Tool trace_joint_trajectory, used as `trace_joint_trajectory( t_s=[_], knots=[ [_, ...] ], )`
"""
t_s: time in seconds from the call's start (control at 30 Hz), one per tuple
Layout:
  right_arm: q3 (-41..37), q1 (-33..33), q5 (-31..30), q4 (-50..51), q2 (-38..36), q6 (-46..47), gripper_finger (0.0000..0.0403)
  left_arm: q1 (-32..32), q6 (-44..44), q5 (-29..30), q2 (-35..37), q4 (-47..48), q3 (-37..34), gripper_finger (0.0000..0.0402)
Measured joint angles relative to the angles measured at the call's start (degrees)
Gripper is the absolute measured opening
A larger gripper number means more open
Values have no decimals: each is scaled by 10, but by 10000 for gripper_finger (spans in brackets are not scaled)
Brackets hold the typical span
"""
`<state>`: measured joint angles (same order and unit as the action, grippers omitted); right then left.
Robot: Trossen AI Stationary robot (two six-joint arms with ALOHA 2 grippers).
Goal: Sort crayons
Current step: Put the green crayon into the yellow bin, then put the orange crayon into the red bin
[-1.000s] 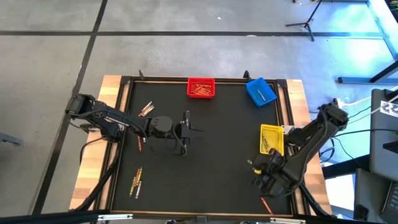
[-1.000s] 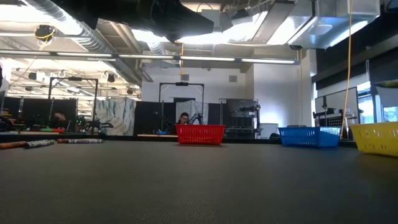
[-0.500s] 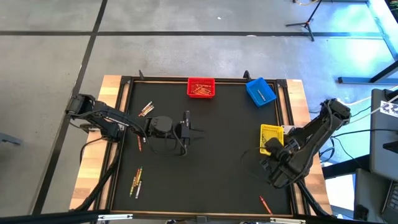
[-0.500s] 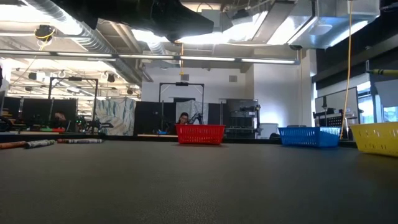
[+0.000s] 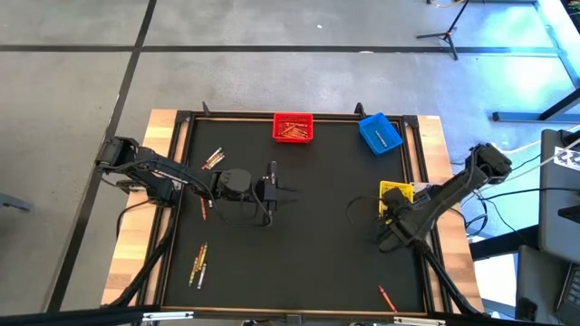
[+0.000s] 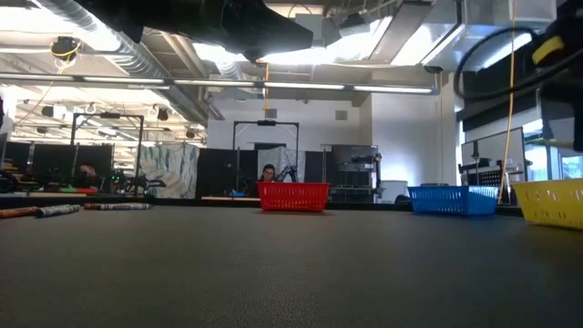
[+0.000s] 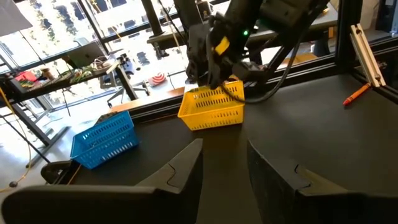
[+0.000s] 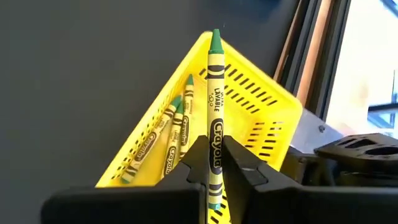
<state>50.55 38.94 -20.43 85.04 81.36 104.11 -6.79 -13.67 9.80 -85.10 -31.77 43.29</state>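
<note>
The right claw (image 8: 213, 163) grips a green crayon (image 8: 214, 106), long axis pointing forward over the yellow bin (image 8: 249, 106), apparently directly above; the left claw (image 7: 224, 163) waits mid-table, open.

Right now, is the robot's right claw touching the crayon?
Touching. The right wrist view shows the right gripper with both fingers pinching the green crayon above the yellow bin.

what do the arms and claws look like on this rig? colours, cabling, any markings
Both arms are dark, near-black jointed links. Black cables loop off the left arm by its wrist and trail from the right arm. Each claw has two dark, flat, angular fingers. The right claw carries a yellow patch and a small green light. No lettering is readable.
</note>
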Motion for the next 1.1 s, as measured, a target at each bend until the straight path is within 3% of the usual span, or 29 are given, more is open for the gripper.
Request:
trace_joint_trajectory(
  t_s=[0.2,0.5,0.7,0.87,1.1],
  knots=[
    [-29,-41,27,-45,0,-56,32,0,0,0,0,0,0,115],
    [-33,-52,82,-44,0,-104,150,0,0,0,0,0,0,115],
    [31,-9,102,-54,0,-116,183,0,0,0,0,0,0,115],
    [82,62,110,-165,0,-116,180,0,0,0,0,0,0,115],
    [85,149,119,-397,37,-101,179,-1,0,0,0,3,0,115]
  ],
)
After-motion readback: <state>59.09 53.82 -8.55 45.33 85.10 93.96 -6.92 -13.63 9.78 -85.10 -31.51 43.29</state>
